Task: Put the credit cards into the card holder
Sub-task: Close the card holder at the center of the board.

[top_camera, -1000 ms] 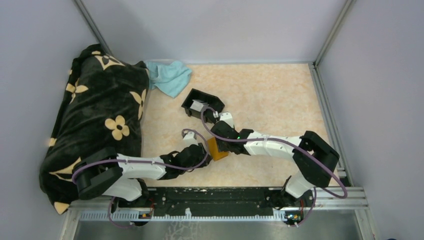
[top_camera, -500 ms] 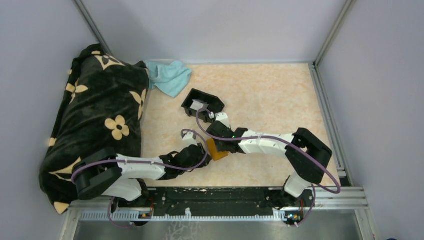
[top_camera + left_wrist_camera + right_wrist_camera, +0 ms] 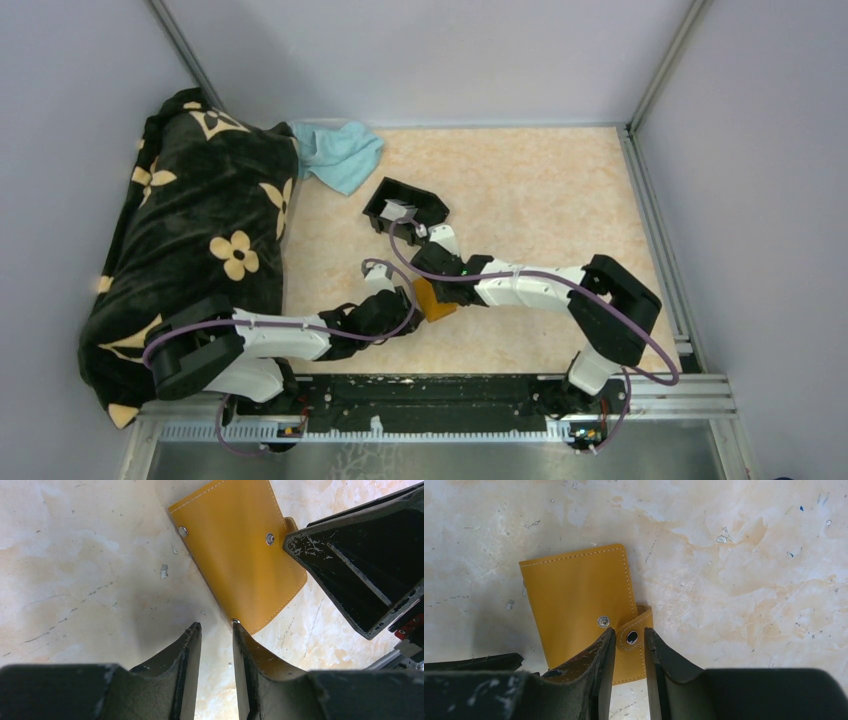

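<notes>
Card holder (image 3: 574, 590): orange wallet, folded shut, flat on the table (image 3: 540, 200) near the middle, between the 2 claws; in the top view it sits a little nearer than the black tray (image 3: 373, 212).
Closure tab (image 3: 634, 637): its snap lies beside the stud on the cover, not over it, so the tab looks undone.
Right gripper (image 3: 629, 632): comes in from the right, fingers narrow, 1 on each side of the tab. The tab fills the gap, but whether the pinch has bitten I cannot tell.
Why there: the tab is the only part that stands proud of the flat cover, so it is probably the handle for lifting the cover open.
Left gripper (image 3: 215, 635): comes in from the left, narrow gap with only bare table inside, holding nothing. Its right finger (image 3: 250, 660) rests at the wallet's near corner.
Why there: likely to pin the wallet so it does not slide or lift when the cover is pulled.
Credit cards (image 3: 400, 211): a pale card shows in the black tray, just beyond the right wrist; how many, I cannot tell.
Stage: judged early; the wallet is not yet opened and no card is in it.
Risk: the tab may slip out, or the whole wallet may rise with it.
</notes>
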Tool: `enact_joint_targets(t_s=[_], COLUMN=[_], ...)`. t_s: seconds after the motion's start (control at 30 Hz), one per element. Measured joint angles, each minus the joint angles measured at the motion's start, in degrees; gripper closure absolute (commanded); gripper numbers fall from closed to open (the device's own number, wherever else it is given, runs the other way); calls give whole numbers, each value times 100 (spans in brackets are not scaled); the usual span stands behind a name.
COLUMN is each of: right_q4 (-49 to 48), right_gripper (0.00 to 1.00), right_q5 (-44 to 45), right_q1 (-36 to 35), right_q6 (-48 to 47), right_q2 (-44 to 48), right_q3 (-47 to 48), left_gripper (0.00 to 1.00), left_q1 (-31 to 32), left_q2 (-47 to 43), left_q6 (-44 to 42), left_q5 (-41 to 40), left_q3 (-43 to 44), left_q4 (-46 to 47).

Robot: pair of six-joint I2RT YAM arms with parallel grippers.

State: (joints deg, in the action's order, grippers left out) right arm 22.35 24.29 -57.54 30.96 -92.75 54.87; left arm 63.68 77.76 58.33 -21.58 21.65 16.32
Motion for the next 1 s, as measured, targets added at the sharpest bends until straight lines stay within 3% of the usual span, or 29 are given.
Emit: enact_joint_targets(t_s=[0.53, 1.0], right_q4=[20, 7], right_gripper=[92, 96], right_q5=[136, 114], right_q1=[-76, -116], right_q6=[-144, -229], right_q2=[-2, -98], right_q3=[44, 299], left_gripper=[61, 61], left_q1=[0, 26], left_q2=[-9, -17], left_q6=[59, 63], left_q5=[-9, -142], left_q3=[-15, -13], left_q4=[22, -4])
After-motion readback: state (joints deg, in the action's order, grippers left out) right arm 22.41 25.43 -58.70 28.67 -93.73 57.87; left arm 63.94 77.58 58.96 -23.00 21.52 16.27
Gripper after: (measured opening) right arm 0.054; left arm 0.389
